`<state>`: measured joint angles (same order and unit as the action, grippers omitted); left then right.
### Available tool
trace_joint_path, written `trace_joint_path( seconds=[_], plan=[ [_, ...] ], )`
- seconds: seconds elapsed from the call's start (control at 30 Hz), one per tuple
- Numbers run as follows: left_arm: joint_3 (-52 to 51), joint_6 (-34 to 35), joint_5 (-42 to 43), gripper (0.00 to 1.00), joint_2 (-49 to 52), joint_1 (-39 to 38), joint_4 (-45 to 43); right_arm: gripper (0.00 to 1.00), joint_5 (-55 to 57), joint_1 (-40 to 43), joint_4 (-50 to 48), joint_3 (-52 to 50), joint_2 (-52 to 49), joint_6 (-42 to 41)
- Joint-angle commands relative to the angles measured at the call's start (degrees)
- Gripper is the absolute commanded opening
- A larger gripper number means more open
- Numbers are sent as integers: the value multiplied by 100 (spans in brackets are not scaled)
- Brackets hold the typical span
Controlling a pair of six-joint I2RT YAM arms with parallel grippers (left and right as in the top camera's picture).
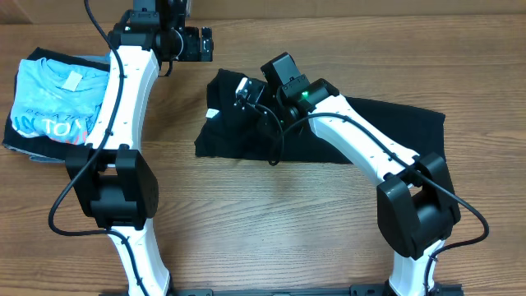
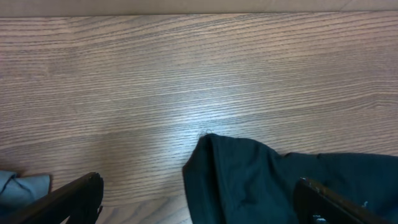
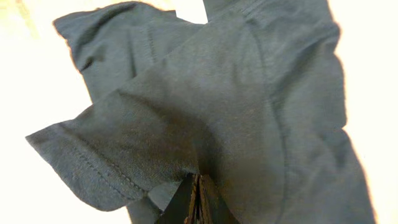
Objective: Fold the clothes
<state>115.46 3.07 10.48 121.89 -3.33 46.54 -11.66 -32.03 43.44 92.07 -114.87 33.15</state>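
Note:
The clothes, a plain black T-shirt (image 1: 386, 123), lie spread across the middle of the wooden table. My right gripper (image 1: 245, 89) is over the shirt's left part. In the right wrist view it (image 3: 196, 186) is shut on a pinch of the black fabric (image 3: 249, 93), and a hemmed sleeve hangs out to the left. My left gripper (image 1: 201, 43) is at the table's far side, just beyond the shirt's upper left corner. In the left wrist view that gripper (image 2: 199, 202) is open, with a corner of the shirt (image 2: 249, 180) lying below and between its wide-apart fingers (image 2: 68, 199).
A light blue T-shirt with lettering (image 1: 49, 99) lies on a pile of darker garments at the far left. A bit of grey cloth (image 2: 18, 186) shows beside the left finger. The table's far edge (image 2: 199, 14) runs close behind the left gripper.

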Motion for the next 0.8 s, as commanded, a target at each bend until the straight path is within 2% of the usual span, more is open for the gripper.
trace_joint_path(
  seconds=[0.0, 0.4, 0.77],
  plan=[
    [57, 101, 48, 100, -55, -11, -4, 4, -372, -52, 109, 164, -13, -236],
    [57, 101, 48, 100, -55, -11, -4, 4, -887, -52, -83, -15, -291, -247],
    [57, 101, 48, 100, -55, -11, -4, 4, -903, -52, -260, -20, -496, -492]
  ],
)
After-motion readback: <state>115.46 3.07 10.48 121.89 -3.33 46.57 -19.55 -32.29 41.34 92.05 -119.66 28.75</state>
